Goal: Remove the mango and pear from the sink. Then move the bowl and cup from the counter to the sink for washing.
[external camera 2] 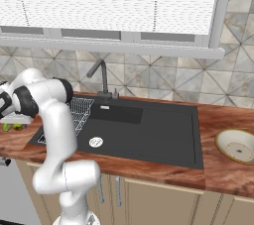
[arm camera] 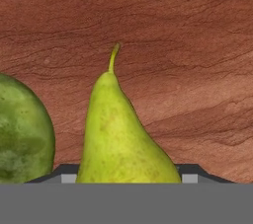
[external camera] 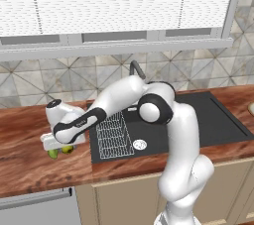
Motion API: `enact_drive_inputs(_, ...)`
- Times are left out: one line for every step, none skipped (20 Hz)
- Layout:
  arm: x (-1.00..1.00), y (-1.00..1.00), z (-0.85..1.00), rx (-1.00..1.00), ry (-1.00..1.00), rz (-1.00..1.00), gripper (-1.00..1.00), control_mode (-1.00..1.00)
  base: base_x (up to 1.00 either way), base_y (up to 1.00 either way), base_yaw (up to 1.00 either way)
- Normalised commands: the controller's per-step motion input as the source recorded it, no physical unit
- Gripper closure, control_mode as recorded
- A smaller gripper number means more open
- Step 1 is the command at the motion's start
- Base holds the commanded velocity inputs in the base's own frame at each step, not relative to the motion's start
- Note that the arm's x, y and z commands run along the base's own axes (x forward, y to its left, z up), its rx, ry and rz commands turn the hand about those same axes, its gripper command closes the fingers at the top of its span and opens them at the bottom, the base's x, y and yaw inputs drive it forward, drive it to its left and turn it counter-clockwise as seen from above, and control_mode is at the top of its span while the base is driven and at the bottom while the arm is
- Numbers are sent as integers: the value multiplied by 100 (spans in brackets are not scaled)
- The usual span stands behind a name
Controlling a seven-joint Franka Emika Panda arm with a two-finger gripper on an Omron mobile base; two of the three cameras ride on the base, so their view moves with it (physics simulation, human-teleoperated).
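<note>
counter (arm camera: 188,45), pear (arm camera: 121,134) between gripper (arm camera: 129,181) tips

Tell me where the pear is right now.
The pear is out of the sink, over the counter to the sink's left. In the hand view it sits between the claw's tips, with the mango just beside it.

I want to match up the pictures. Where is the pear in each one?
Left base view: the pear peeks out yellow-green under the gripper, on the counter left of the sink.
Right base view: a green speck at the far left edge; cannot tell which fruit.
Hand view: bottom centre, stem up, beside the mango.
Shared landmark: the reddish-brown counter.
</note>
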Motion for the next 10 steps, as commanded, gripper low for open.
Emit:
enact_drive_inputs(0, -5, -18, 0, 0, -2, 100, -100, 0, 0, 0)
enact_drive_inputs(0, -4, -19, 0, 0, -3, 100, -100, 0, 0, 0)
enact_drive_inputs(0, -5, -18, 1, 0, -3, 100, -100, 0, 0, 0)
enact_drive_inputs(0, -4, -19, 1, 0, -3, -100, -100, 0, 0, 0)
enact_drive_inputs(0, -5, -19, 1, 0, -3, -100, -100, 0, 0, 0)
enact_drive_inputs(0, -6, -17, 2, 0, -3, -100, -100, 0, 0, 0)
enact_drive_inputs(0, -7, -15, 2, 0, -3, -100, -100, 0, 0, 0)
enact_drive_inputs(-1, -11, -8, 3, 0, -2, -100, -100, 0, 0, 0)
enact_drive_inputs(0, -13, -4, 2, 0, 0, -100, -100, 0, 0, 0)
enact_drive_inputs(0, -15, 0, 3, 0, 0, -100, -100, 0, 0, 0)
